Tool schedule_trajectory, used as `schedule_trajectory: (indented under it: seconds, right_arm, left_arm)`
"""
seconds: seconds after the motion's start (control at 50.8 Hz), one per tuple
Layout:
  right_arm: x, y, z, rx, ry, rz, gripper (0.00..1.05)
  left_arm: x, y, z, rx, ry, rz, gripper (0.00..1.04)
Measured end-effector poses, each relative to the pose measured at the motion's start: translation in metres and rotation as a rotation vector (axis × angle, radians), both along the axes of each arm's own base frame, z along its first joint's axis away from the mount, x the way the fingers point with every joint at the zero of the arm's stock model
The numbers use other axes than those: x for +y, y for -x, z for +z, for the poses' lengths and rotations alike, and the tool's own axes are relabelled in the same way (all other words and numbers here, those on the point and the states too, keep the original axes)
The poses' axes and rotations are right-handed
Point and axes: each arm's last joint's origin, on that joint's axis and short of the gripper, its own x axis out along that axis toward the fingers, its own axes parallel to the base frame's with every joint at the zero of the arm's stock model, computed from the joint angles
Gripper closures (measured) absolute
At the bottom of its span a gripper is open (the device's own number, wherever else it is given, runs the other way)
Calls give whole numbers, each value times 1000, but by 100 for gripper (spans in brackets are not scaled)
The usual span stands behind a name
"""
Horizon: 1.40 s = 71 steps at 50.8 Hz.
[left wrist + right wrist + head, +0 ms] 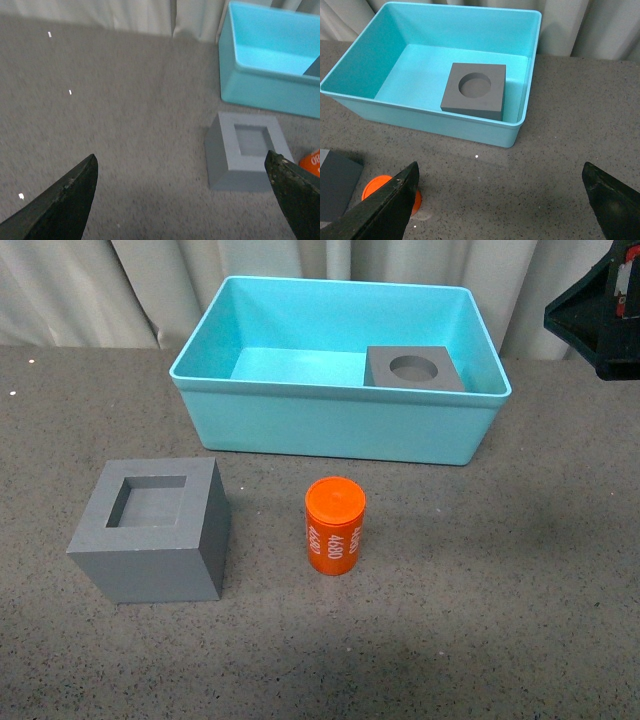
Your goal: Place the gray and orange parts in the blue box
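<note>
The turquoise blue box (330, 425) stands at the back of the table. The gray cube with the round recess (415, 368) lies inside it at its right end, and shows in the right wrist view (475, 91) too. The gray cube with the square recess (150, 530) sits on the table front left. The orange cylinder (336, 526) printed "4680" stands upright to its right. My left gripper (182, 175) is open and empty, with the square-recess cube (247, 157) ahead near one finger. My right gripper (501, 187) is open and empty above the table in front of the box (427, 120); part of the arm (600, 310) shows at the far right.
The table is a dark gray speckled surface (480, 580). Pale curtains (90, 290) hang behind the box. The orange cylinder's top (382, 186) shows beside one right finger, next to a corner of the square-recess cube (337, 182).
</note>
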Motion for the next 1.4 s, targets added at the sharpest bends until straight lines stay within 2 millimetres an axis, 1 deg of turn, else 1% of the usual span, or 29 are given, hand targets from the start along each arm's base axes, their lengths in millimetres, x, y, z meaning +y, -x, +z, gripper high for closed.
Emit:
schedule_trajectory:
  seconds: [0.039,0.098,0.197,0.276,0.355,0.453,0.611,0.768,0.847,0.926,1.103,1.399]
  right_arm:
    - [0,0,0,-1,0,1,10]
    - [0,0,0,-1,0,1,10]
    - [0,0,1,-3,-1,1,10]
    - [0,0,1,-3,-1,1,10]
    - [0,0,1,-2,0,1,10]
    - [0,0,1,-3,0,1,10]
    - [0,0,1,-2,0,1,10]
    - [0,0,1,-3,0,0,10]
    - [0,0,1,-3,1,-1,10]
    - [0,0,1,-3,0,-1,10]
    - [0,0,1,-3,1,-1,10]
    - [0,0,1,-3,1,-1,10]
  left_arm:
    - [2,-8,-1,43,26,5,7]
    - [5,-17,1,53,50,8,7]
    - [6,-45,10,65,75,-22,7]
    - [4,-68,10,104,85,-69,7]
    - [3,-86,3,154,106,-98,7]
    - [-2,-114,-9,249,126,-147,7]
    - [-15,-144,-22,339,118,-206,7]
    - [-23,-159,-33,410,122,-230,7]
    - [-27,-163,-38,450,143,-254,7]
    - [-28,-166,-44,481,119,-236,7]
    - [-28,-167,-52,516,122,-244,7]
    - [-36,-170,-56,542,93,-278,7]
